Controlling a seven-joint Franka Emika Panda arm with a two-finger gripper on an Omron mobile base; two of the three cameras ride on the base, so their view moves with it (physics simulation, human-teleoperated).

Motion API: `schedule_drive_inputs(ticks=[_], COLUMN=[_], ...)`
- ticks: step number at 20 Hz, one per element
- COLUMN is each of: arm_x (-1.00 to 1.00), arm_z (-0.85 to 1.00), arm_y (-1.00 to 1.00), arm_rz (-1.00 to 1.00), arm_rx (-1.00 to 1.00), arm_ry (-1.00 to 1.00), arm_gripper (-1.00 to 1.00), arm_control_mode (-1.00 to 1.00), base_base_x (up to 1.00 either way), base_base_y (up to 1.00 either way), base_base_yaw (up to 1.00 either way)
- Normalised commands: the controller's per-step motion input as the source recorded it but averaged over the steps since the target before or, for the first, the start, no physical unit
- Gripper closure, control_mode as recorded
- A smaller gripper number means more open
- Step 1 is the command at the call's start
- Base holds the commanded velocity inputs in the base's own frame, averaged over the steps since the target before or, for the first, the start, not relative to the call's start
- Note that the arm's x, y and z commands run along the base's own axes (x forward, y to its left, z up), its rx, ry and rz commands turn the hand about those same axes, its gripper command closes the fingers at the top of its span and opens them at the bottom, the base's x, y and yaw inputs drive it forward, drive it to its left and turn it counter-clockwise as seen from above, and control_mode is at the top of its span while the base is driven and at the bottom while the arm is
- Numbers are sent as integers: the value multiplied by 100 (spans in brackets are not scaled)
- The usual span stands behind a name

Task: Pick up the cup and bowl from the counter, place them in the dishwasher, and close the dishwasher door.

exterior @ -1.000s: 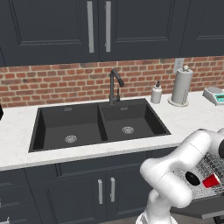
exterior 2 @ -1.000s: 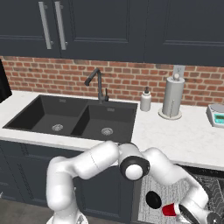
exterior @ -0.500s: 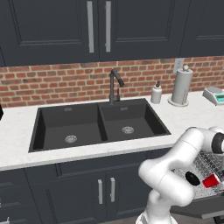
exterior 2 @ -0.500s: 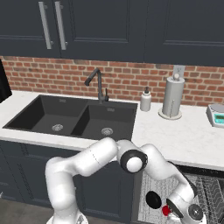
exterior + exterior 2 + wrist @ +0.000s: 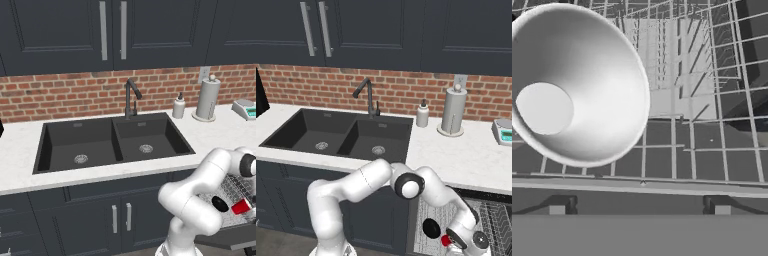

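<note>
- Step, as I read it: loading the dishwasher. The arm reaches low off the worktop's right front edge, over the pulled-out wire rack (image 5: 235, 187).
- Cup: a small red cup (image 5: 241, 206) sits at the arm's tip over the rack in the left base view. In the right base view it shows as a red spot (image 5: 446, 241) tucked against the wrist.
- Cup status: I can't tell whether it is carried or already resting on the wires.
- Bowl: the hand view has no clear bowl, just the cup with its pale inside, hollow facing the camera, in the upper left. So I can't tell whether the bowl is already loaded.
- Pincer (image 5: 468, 241): can't tell whether it is released or clenched. The base views hide the fingers behind the wrist, and the dark tips (image 5: 564, 205) at the bottom of the hand view show nothing between them.
- Next move, my call: if the cup is still held, lower it into a free patch of rack and let go.
- After that: back out and swing up the dark door (image 5: 227, 239), which lies open below the rack.
- Left base view adds: full worktop (image 5: 210, 135) with sink (image 5: 112, 142), and no cup or bowl left along it.
- Right base view adds: the rack's mesh (image 5: 491, 220) under the worktop's front edge, and how far the elbow folds down.
- Hand view adds: the cup's pale inside and the bare grid beside it. Neither is readable from the base cameras.
</note>
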Motion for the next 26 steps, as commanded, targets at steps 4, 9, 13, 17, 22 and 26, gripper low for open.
schedule_drive_inputs(ticks=[4, 9, 13, 17, 22, 26], arm_x=[5, 28, 51, 78, 100, 100], arm_z=[-37, -24, 0, 0, 12, 33], arm_y=[0, 0, 7, 33, 62, 61], arm_rz=[0, 0, -1, -4, -5, -7], arm_rx=[0, 0, 0, 0, -5, -4], arm_ry=[0, -6, -1, -10, -14, -14], arm_gripper=[-100, -100, -100, -100, -100, -100], arm_control_mode=[-100, -100, -100, -100, -100, -100], base_base_x=[0, 0, 0, 0, 0, 0], base_base_y=[0, 0, 0, 0, 0, 0], base_base_yaw=[0, 0, 0, 0, 0, 0])
